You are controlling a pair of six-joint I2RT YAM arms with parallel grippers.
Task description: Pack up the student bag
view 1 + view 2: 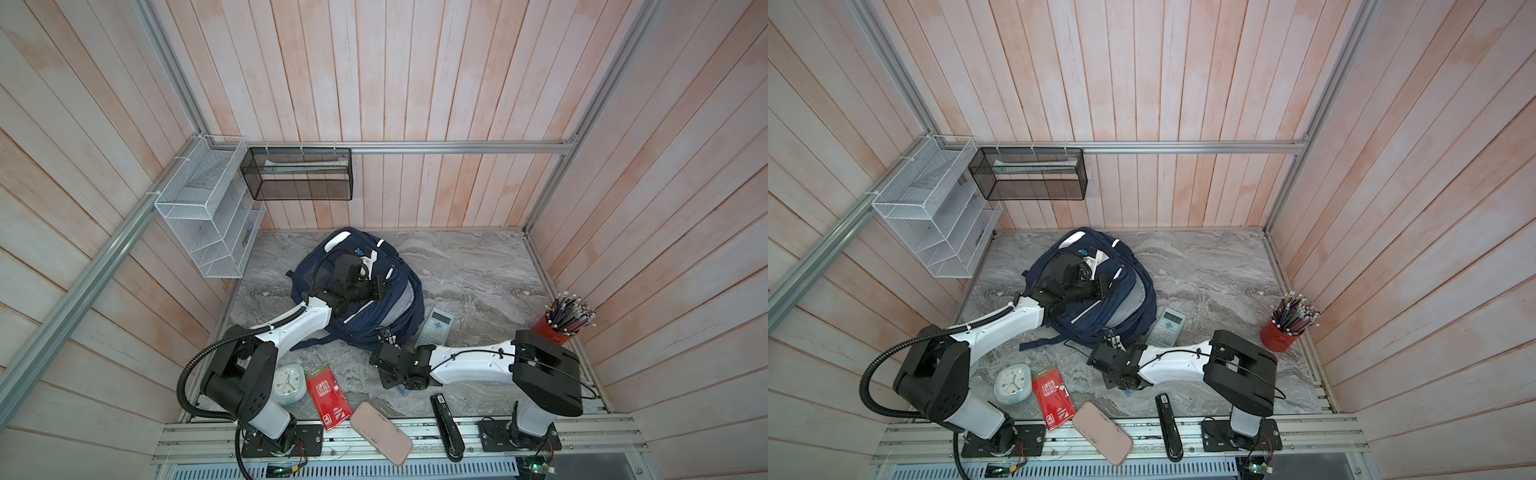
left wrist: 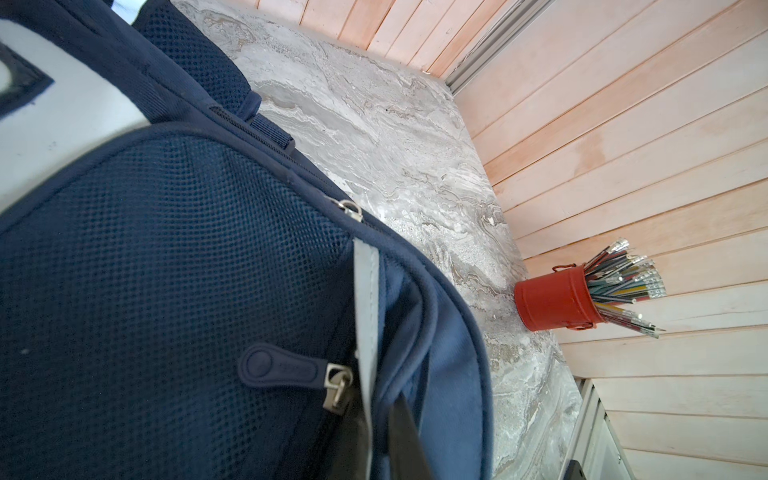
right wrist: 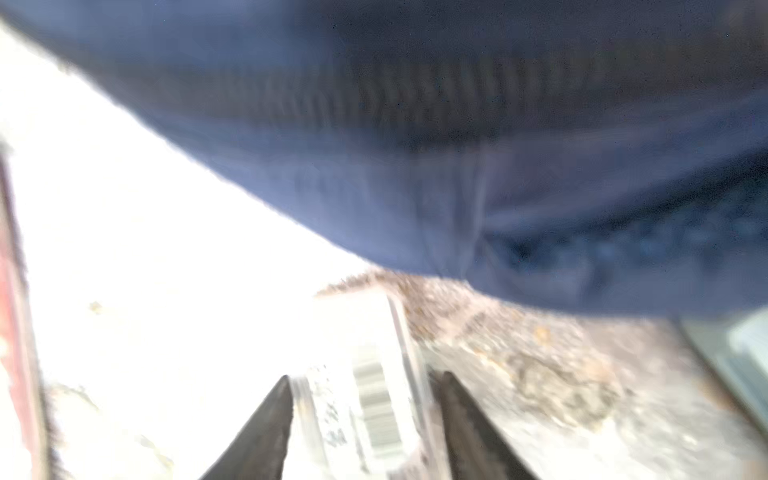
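The student bag [image 1: 368, 328] [image 1: 1096, 328], a big navy backpack with white stripes, lies at the middle of the marble table. Its main compartment gapes, showing grey lining [image 1: 401, 307]. My left gripper [image 1: 384, 286] [image 1: 1106, 286] [image 2: 376, 432] is over the bag, shut on a fold of its fabric beside a grey stripe [image 2: 368, 299]. My right gripper [image 1: 388, 337] [image 3: 365, 376] sits low at the bag's near edge. A small white box [image 3: 374, 353] with a barcode fills the gap between its fingers. That view is blurred.
A calculator [image 1: 435, 326] lies right of the bag. A red cup of pencils [image 1: 555, 330] [image 2: 557, 301] stands at the far right. Clock [image 1: 289, 384], red packet [image 1: 328, 395], pink case [image 1: 380, 432] and black stapler [image 1: 446, 428] line the front edge. Wire racks [image 1: 208, 208] hang on the left wall.
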